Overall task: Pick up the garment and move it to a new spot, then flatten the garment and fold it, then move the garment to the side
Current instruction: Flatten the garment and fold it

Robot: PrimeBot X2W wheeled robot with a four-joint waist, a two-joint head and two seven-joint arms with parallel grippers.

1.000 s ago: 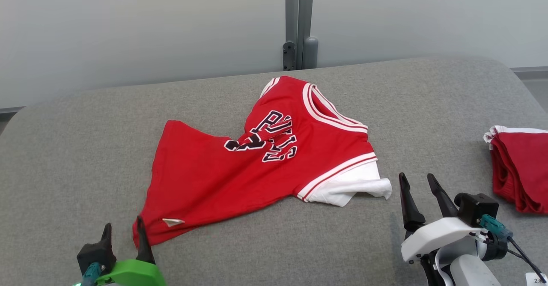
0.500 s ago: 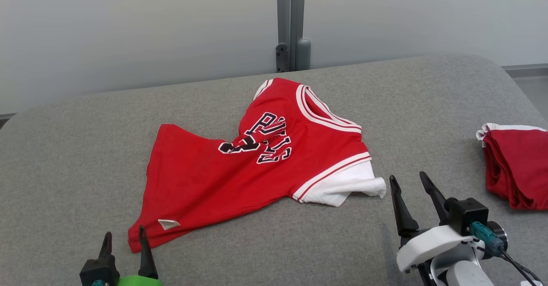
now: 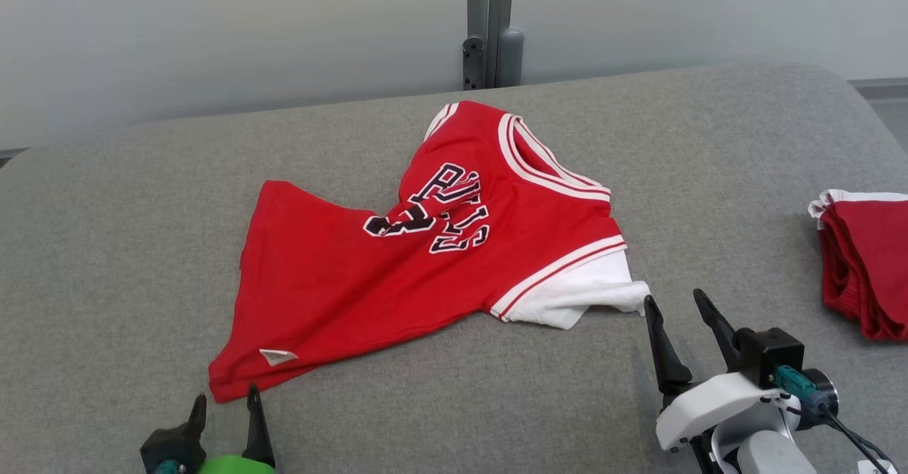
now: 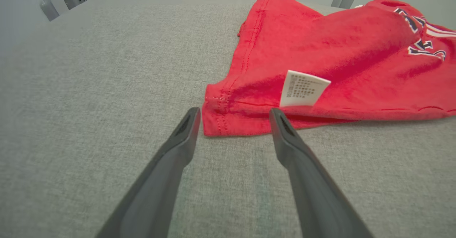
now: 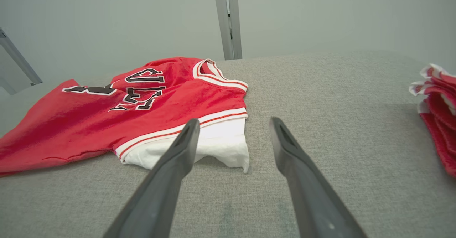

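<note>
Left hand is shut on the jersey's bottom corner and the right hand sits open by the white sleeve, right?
Not quite. The left hand is open, not shut: the left wrist view shows its fingers spread at the bottom corner of the jersey, with nothing clamped. The right hand does sit open by the white sleeve.

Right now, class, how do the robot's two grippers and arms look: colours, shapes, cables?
The left gripper: two long dark pointed fingers, black base, green shell. The right gripper: same fingers, white shell, black box, teal plug, black cable.
</note>
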